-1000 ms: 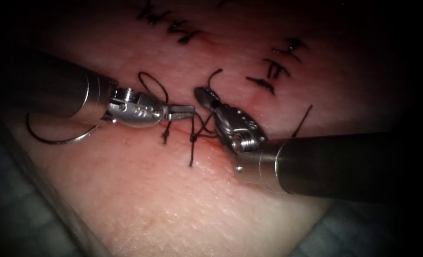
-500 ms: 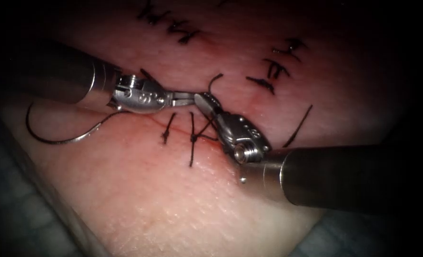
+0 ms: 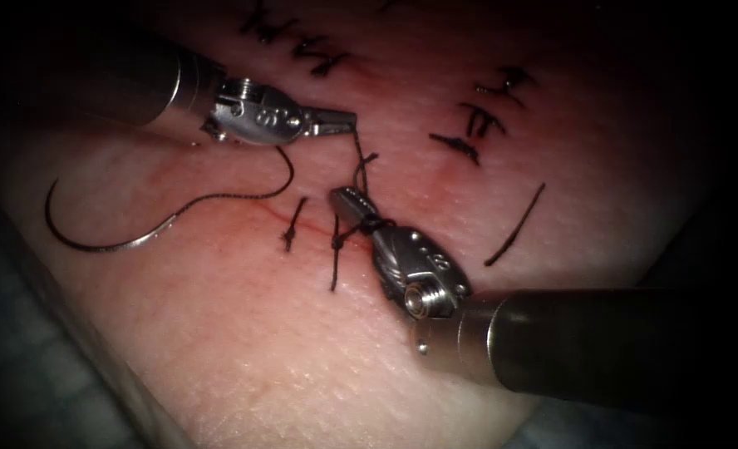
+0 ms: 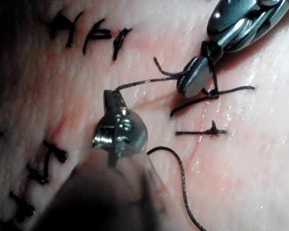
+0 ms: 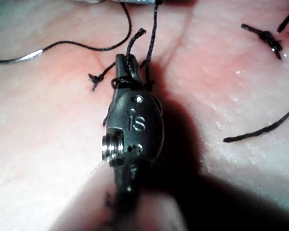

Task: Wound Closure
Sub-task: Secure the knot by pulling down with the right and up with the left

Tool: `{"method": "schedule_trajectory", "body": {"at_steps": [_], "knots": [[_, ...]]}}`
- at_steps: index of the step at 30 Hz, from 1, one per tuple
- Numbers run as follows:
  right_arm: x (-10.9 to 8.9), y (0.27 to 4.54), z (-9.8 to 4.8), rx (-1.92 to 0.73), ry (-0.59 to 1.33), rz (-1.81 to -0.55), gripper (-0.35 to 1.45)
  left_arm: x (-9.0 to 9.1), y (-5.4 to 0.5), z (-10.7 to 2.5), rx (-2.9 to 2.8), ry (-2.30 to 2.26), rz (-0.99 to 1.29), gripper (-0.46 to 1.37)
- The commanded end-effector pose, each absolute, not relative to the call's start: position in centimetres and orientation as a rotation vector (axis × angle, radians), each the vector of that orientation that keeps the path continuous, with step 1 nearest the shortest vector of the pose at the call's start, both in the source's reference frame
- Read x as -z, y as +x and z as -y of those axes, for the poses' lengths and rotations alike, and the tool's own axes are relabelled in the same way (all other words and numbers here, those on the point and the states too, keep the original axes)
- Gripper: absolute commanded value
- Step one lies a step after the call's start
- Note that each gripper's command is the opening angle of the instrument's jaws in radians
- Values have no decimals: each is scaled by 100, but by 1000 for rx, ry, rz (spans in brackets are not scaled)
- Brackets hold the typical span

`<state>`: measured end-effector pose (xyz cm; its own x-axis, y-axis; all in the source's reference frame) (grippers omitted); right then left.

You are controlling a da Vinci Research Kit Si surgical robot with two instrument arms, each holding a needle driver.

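The left tool [image 3: 342, 122] pinched the thread [image 3: 358, 158]; the right tool [image 3: 346, 202] (jaws pressed together) had thread looped around it. The needle [image 3: 95, 241] lay free on the tissue [image 3: 261, 333], left of both.

- The tissue [image 3: 244, 333] carries the whole scene, its pale slab sloping off into dark at the edges.
- The needle [image 3: 95, 237] lies flat on it, left of the cut [image 3: 282, 218], free of both tools.
- A loose cut end of thread [image 3: 514, 226] rests on the surface well right of the cut.
- Red fluid [image 3: 219, 224] stains the skin beside the cut.
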<state>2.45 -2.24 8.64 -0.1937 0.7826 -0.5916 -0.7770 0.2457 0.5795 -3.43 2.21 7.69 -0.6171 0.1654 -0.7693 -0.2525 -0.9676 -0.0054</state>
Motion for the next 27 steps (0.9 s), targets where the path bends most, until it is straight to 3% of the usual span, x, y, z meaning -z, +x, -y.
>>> {"method": "schedule_trajectory", "body": {"at_steps": [1, 27], "knots": [[-864, 244, 227, -1401, 7, -1071, -35, -769, -341, -225, -2630, -1232, -147, -35], [-850, 244, 265, -1302, 51, -1086, -35, -802, -310, -286, -2598, -1169, -289, -35]]}}
